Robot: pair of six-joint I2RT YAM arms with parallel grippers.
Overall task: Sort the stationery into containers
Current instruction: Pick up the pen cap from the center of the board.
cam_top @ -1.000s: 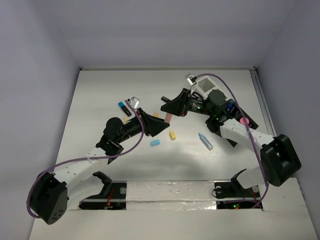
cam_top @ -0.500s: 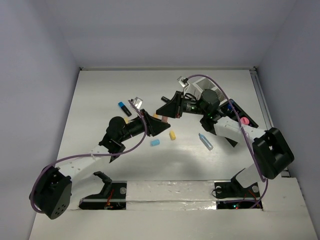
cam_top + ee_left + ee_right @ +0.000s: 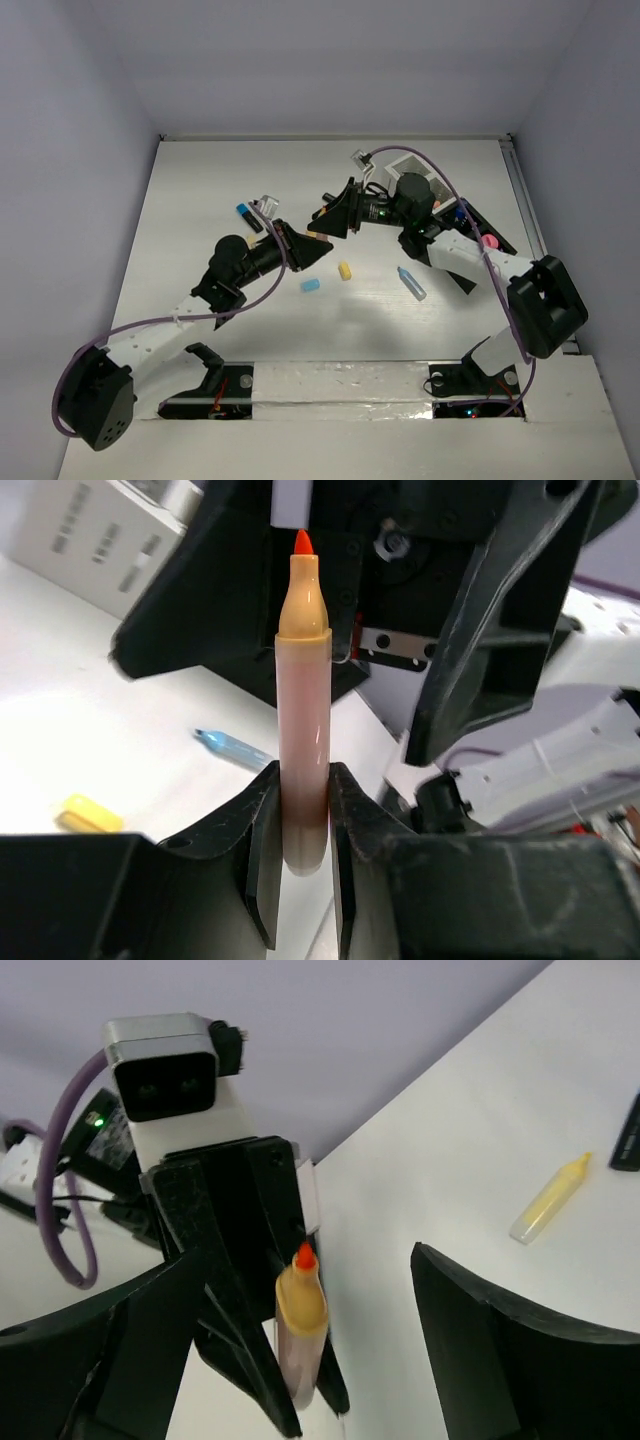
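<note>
**State**
- A blue-capped marker (image 3: 247,216) lies on the bench (image 3: 200,180), left of both arm tips.
- The left fingers (image 3: 255,850) pinch the peach marker (image 3: 303,730) low on its barrel. The marker projects straight out past the fingertips, cap off. It appears to be held off the bench, near mid-bench.
- The marker's orange tip points between the right fingers (image 3: 520,1350). These are spread wide, one on each side of the barrel, and do not touch it.
- Judged step: handover from right to left.
- A blue eraser (image 3: 310,285), a yellow piece (image 3: 345,270) and a pale blue marker (image 3: 411,283) lie loose nearer the arm bases.
- The containers (image 3: 412,165) sit at the far right, partly hidden by the right arm.

**Hazards**
- Off-centre hold: the left grip is short and low, so a one-sided push would pivot the barrel out.
- Early release: if the left fingers open before the marker is over a container, the marker drops among the loose items.
- Bare tip: contact with the right wrist or a container slat would leave ink.
- Close wrists: further advance risks a collision.
</note>
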